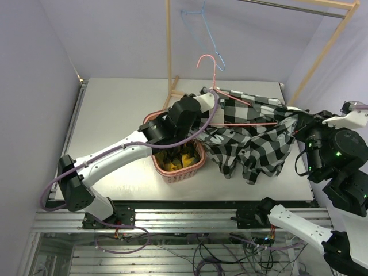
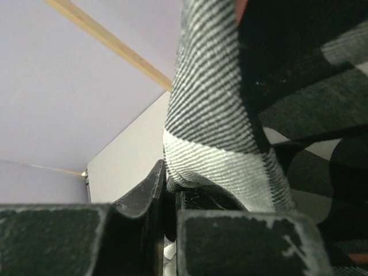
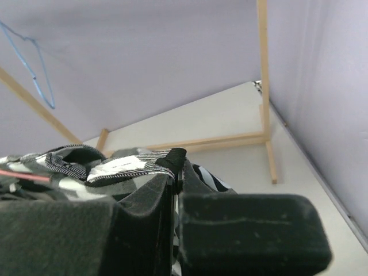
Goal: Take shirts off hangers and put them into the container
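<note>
Black-and-white shirt (image 1: 253,146) pinched between outstretched left claw (image 2: 169,187) and right claw (image 3: 177,172).

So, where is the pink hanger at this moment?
In the top view the pink hanger is at the middle of the table, inside the black-and-white shirt, just right of the basket; its hook sticks out toward the back wall.

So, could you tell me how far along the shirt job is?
Done: the yellow plaid shirt is in the basket; the blue hanger hangs bare. In hand: the left pincer and right pincer are shut on the black-and-white shirt, held up beside the basket with the pink hanger on it. Left: freeing that hanger and basketing the shirt.
</note>
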Robot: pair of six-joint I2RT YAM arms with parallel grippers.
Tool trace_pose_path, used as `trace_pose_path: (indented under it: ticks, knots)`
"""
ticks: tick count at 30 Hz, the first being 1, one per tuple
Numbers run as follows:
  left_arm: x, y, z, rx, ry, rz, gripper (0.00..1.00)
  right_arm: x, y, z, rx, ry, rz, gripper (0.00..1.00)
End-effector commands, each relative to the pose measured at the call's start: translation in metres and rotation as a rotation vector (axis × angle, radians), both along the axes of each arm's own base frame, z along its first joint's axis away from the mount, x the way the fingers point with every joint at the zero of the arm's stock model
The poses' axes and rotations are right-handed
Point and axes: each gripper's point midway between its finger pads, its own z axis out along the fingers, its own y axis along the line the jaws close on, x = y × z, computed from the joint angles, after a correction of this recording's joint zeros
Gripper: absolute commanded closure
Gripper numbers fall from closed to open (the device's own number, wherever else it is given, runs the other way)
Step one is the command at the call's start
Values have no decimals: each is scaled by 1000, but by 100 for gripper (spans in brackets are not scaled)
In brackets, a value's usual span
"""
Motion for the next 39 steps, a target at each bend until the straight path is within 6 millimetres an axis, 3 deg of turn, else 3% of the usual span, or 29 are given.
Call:
trace_pose_path:
  ticks: [1, 8, 20, 25, 39]
  knots:
    - [3, 19, 9, -91, -54, 9, 93, -18, -47, 23, 32, -75, -230, 100]
    - [-9, 26, 4, -119, -118, -65, 93, -19, -55, 32, 27, -94, -289, 100]
    - [-24, 15, 15, -201, -214, -212, 93, -25, -59, 49, 70, -159, -289, 100]
    - [-24, 12, 9, -182, -216, -234, 93, -30, -60, 63, 130, -233, -251, 100]
    - [-27, 5, 1, -129, -194, -285, 93, -24, -43, 90, 171, -307, -153, 100]
